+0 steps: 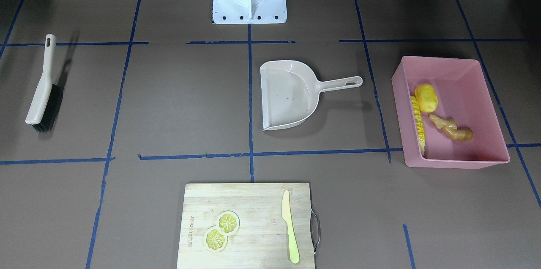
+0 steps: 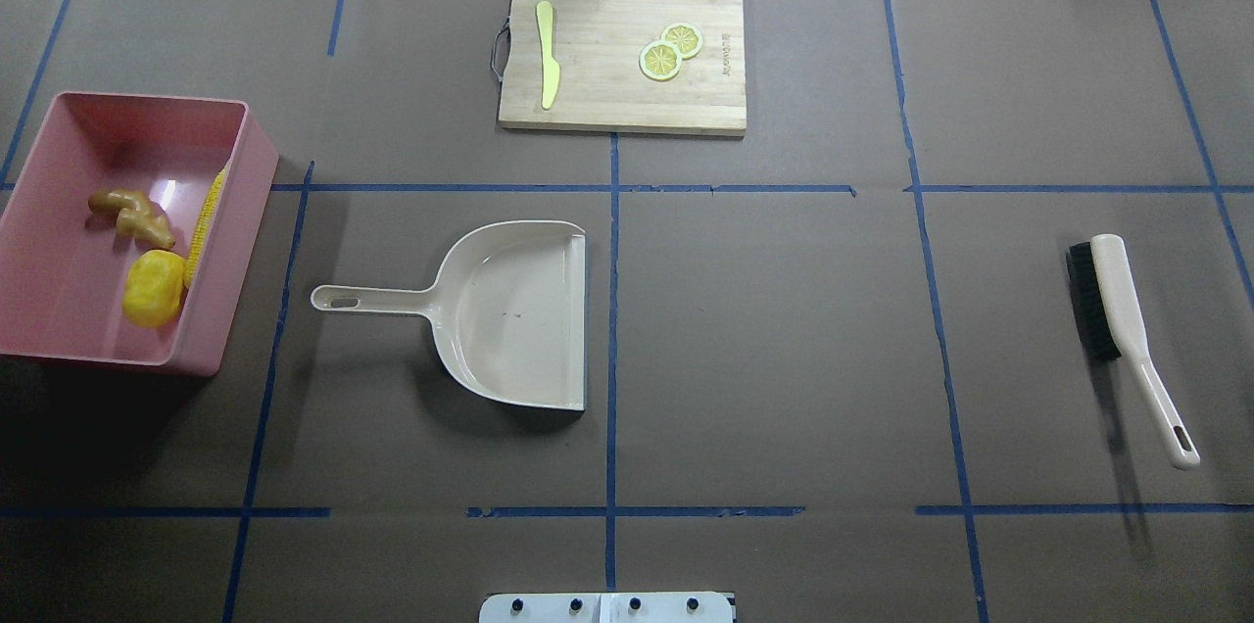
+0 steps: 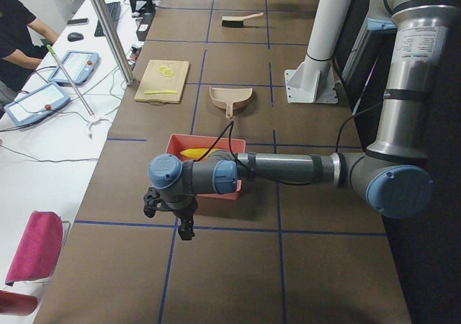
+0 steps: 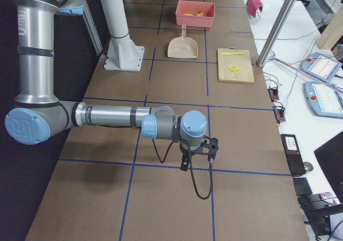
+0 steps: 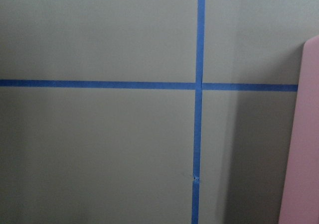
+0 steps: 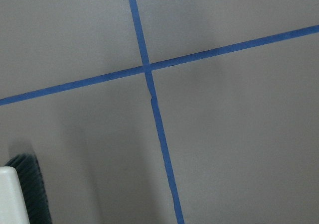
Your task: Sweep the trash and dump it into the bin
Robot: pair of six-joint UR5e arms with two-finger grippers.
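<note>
Overhead exterior: the corn cob (image 2: 204, 226), yellow lump (image 2: 154, 288) and ginger root (image 2: 132, 216) are seen lying inside the pink bin (image 2: 59, 163) (the cob along the wall nearest the dustpan (image 2: 519, 310)). The left gripper (image 3: 175, 216) and right gripper (image 4: 198, 156) are caught only by side cameras; their jaws are apart.

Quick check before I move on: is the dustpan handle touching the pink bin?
Apart. The overhead view shows bare brown table, with a blue tape line, between the side wall of the bin and the handle tip of the dustpan.
</note>
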